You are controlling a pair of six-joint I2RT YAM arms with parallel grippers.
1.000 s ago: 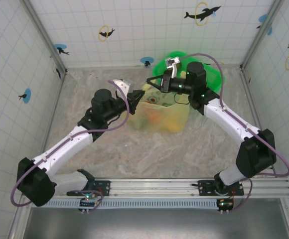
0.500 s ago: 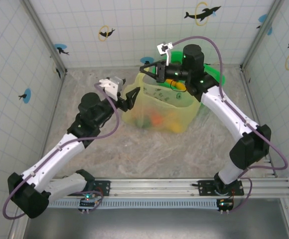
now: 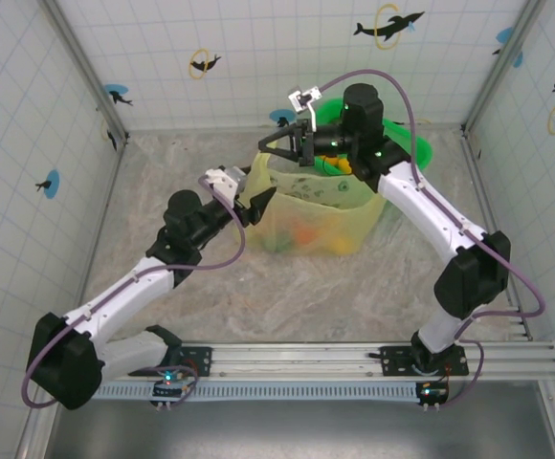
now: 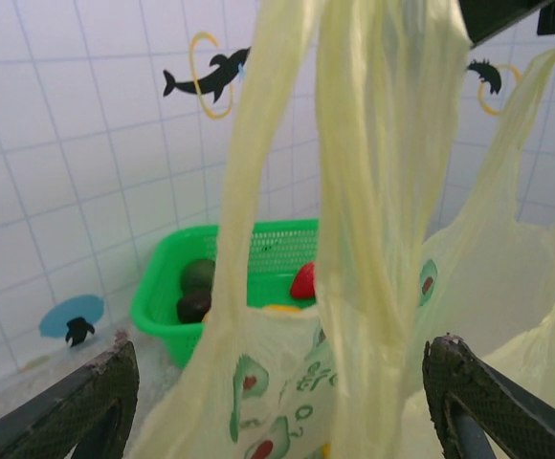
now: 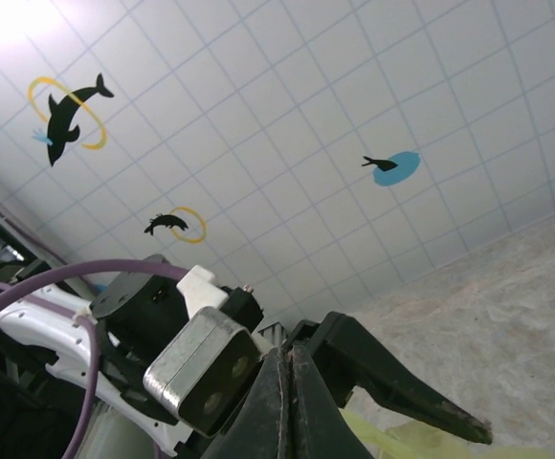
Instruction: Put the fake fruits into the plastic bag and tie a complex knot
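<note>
Now the plastic bag [image 3: 330,218] is held up at upper centre by the clamped right gripper [image 3: 262,152]; the left gripper [image 4: 279,356] is spread wide.

Plastic bag [image 4: 373,316]: thin, translucent, pale yellow-green, printed with avocado motifs.
Handle strips [image 4: 383,115]: two, running up past the top edge, one narrow and one broad.
Left hand [image 4: 282,352]: black fingers [image 4: 105,397] at both lower corners, spread wide, bag hanging between them.
Basket [image 4: 163,316]: bright green mesh, behind the bag, against the wall.
Fake fruits [image 4: 303,282]: in the basket; two dark, one red, a yellow sliver.
Wall [image 4: 67,172]: white tiles, dolphin decal [image 4: 206,76], blue disc [image 4: 72,323].
</note>
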